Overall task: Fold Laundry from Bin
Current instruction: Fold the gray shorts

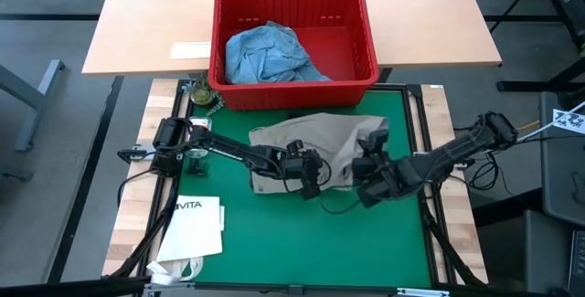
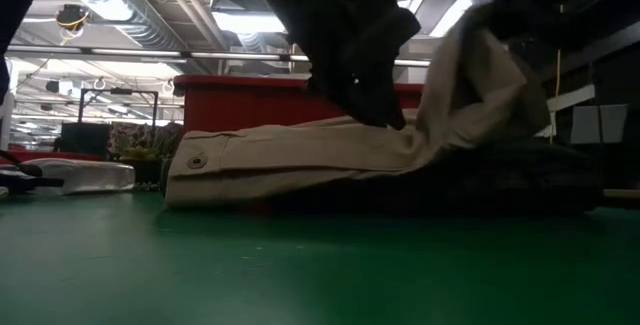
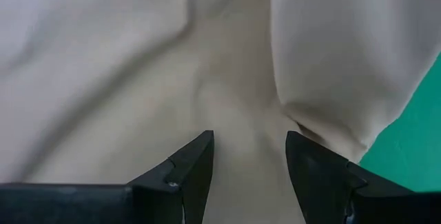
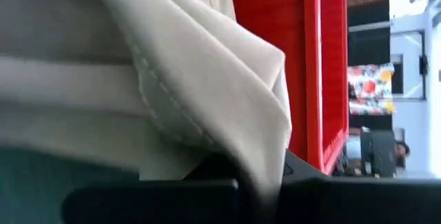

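1. High view: the khaki garment [image 1: 315, 142] lay on the green mat [image 1: 302, 233], just in front of the red bin [image 1: 292, 82].
2. The left gripper [image 1: 309, 180] rested on its near edge, fingers [image 3: 193, 165] parted, gripping nothing.
3. The right gripper [image 1: 370, 180] was clamped on the cloth's right side, lifting it.

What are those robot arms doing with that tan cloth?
They are folding laundry. A khaki-tan garment lies on the green mat. The right gripper is shut on one edge of it and holds that part up off the mat. The left gripper is open, its fingers pressing down on the cloth. A light blue denim garment waits in the red bin behind. A white paper bag lies near the left arm.
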Robot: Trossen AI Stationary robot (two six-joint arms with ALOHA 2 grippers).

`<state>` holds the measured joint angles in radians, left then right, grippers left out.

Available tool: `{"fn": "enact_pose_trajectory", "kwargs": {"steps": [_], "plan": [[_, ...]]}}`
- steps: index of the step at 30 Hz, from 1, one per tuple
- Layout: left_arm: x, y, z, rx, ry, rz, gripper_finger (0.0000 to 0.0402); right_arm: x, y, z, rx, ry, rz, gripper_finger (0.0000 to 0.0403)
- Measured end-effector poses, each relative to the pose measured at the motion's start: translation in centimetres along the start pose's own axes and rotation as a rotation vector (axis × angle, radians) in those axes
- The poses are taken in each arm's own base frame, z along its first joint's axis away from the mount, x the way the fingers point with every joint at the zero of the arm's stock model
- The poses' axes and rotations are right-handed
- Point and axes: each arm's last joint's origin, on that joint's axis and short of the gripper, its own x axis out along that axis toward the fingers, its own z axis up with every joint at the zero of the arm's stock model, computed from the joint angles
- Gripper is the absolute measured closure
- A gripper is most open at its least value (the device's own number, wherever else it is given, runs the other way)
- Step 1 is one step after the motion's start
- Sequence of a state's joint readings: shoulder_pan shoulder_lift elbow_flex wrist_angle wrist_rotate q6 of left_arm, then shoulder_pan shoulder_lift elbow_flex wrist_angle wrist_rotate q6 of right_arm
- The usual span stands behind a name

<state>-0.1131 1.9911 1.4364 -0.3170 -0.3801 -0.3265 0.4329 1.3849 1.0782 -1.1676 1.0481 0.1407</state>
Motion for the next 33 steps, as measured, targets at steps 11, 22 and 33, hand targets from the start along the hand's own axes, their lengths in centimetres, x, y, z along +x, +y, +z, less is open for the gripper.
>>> {"fn": "enact_pose_trajectory", "kwargs": {"steps": [11, 22, 33], "plan": [[-4.8, 0.5, 1.2, 0.108, 0.101, 0.023, 0.0263, 2.3, -2.5, 5.3, 0.046, -0.284, 0.033, 0.0399], [-13.9, 0.3, -0.6, 0.129, 0.224, 0.096, 0.0336, 5.6, -4.2, 7.8, 0.164, -0.51, 0.172, 0.0399], [-18.1, -2.2, -2.9, 0.154, 0.235, 0.069, 0.0369, 10.3, -1.0, 12.3, 0.235, -0.766, 0.224, 0.0398]]}}
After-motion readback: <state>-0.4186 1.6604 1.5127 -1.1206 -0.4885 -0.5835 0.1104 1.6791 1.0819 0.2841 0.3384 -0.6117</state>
